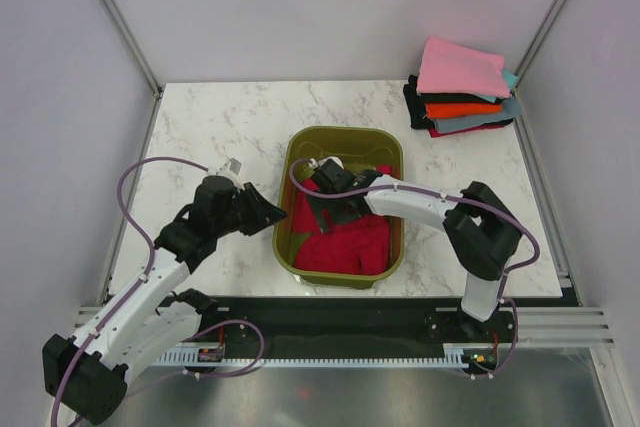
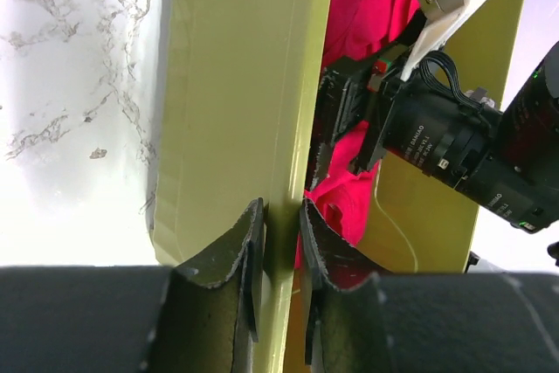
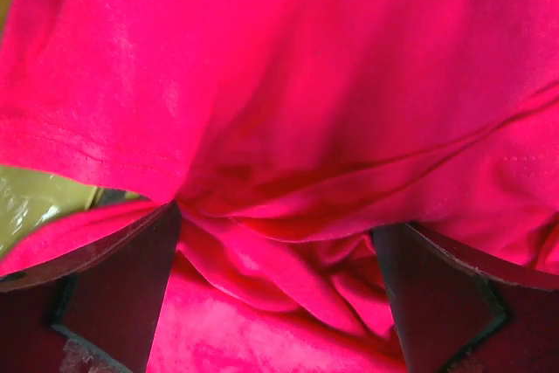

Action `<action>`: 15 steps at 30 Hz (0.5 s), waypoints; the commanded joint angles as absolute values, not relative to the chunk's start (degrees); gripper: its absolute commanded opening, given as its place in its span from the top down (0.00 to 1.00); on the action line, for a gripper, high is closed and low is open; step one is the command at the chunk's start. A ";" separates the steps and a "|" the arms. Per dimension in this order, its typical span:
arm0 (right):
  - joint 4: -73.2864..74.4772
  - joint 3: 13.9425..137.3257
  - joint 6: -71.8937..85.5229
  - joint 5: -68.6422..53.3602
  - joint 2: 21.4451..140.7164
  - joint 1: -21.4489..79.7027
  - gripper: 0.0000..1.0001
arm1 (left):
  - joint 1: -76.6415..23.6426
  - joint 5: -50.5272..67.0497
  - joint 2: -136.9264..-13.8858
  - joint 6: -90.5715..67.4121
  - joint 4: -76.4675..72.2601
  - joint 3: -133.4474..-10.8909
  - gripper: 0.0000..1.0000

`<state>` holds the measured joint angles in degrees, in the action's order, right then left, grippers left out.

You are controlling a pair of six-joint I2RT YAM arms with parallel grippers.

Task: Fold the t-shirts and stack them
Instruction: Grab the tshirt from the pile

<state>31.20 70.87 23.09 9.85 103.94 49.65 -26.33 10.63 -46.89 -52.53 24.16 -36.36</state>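
The crimson-red t-shirt (image 1: 345, 242) lies crumpled inside the olive-green basket (image 1: 345, 131). My right gripper (image 1: 318, 202) is down in the basket with its jaws wide open, a bunched fold of the red shirt (image 3: 288, 85) lying between its fingers (image 3: 113, 286); its midpoint (image 3: 275, 242) is on cloth. My left gripper (image 1: 272, 215) is shut on the basket's left rim (image 2: 288, 85), one pad outside and one inside (image 2: 279, 233). Folded pink (image 1: 460, 67), orange (image 1: 460, 108), black (image 1: 415, 102) and teal-grey (image 1: 485, 124) shirts are stacked at the far right corner.
The basket stands in the middle of the white marble table (image 1: 220, 127). Grey enclosure walls and metal posts (image 1: 120, 22) close in the left, right and back. A sliver of the basket's floor (image 3: 35, 198) shows under the shirt in the right wrist view.
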 commanded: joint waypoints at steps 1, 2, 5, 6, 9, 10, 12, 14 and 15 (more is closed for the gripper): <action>33.05 73.21 21.80 14.76 107.74 49.75 0.02 | -25.75 8.88 -47.11 -50.63 27.77 -34.72 0.98; 32.44 72.78 21.80 14.85 108.28 49.75 0.07 | -25.84 8.70 -46.94 -50.63 27.77 -34.72 0.98; 30.86 71.37 21.97 16.07 107.06 49.83 0.69 | -25.75 8.44 -46.76 -50.19 27.77 -34.72 0.98; 30.94 71.28 22.06 16.69 105.92 49.75 0.81 | -25.75 8.44 -46.84 -50.10 27.77 -34.72 0.98; 32.86 73.64 21.71 18.89 99.42 49.83 1.00 | -25.75 8.44 -46.93 -50.18 27.69 -34.80 0.98; 33.74 75.13 21.45 18.98 95.84 49.92 1.00 | -25.75 8.44 -47.19 -50.27 27.77 -34.80 0.98; 37.25 81.71 20.13 20.47 92.48 49.92 1.00 | -25.75 8.35 -47.20 -50.19 27.77 -35.16 0.98; 40.06 89.42 19.16 23.97 87.56 49.83 1.00 | -25.84 7.56 -46.67 -50.54 27.77 -35.42 0.98; 40.69 91.91 18.12 25.13 85.97 49.83 1.00 | -25.75 7.30 -46.50 -50.62 27.77 -35.51 0.98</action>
